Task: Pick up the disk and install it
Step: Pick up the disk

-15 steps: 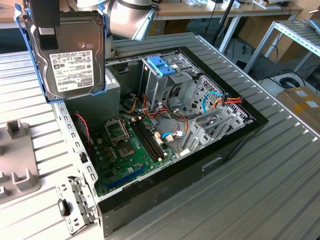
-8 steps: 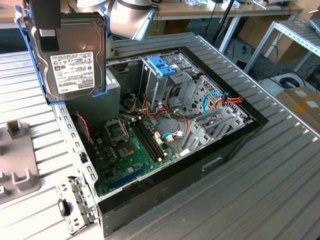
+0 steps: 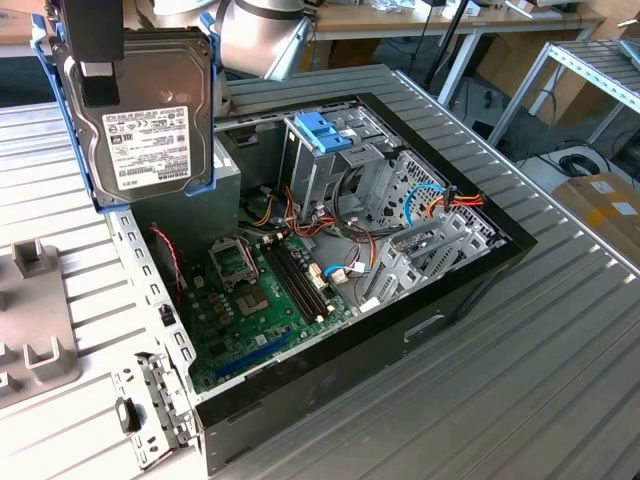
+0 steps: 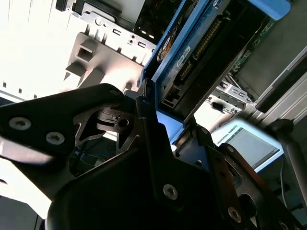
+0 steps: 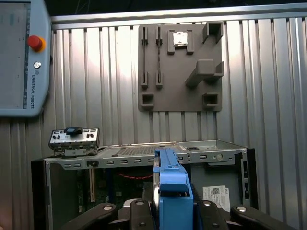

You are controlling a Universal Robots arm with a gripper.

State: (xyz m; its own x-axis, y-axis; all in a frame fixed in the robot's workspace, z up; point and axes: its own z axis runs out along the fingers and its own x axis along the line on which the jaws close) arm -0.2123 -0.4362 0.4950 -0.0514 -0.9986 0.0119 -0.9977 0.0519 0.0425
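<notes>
above the open case [image 3: 470, 290], toward the exterior view's left, the disk [image 3: 145, 120] hangs upright in the air with its white label facing that camera and its light-blue frame down both sides. the gripper [image 4: 175, 127] is clamped on the disk: in the second wrist view a black finger [image 4: 146, 112] presses on one face near the connector end and its mate sits on the other. in the first wrist view the frame's blue edge stands between the fingers, with the case below and a grey plate [image 5: 177, 72] lying on the ribbed table [image 3: 560, 380] past it.

the pick-up looks done, since the disk touches nothing but the gripper. the install is not: the disk is apart from the metal cage [image 3: 320, 175] with the blue latch [image 3: 322, 132], which stands inside the case beside the board [image 3: 270, 290].

seating it would, i judge, call for turning the disk to match the cage's slot and keeping it clear of the loose cables beside the cage.
</notes>
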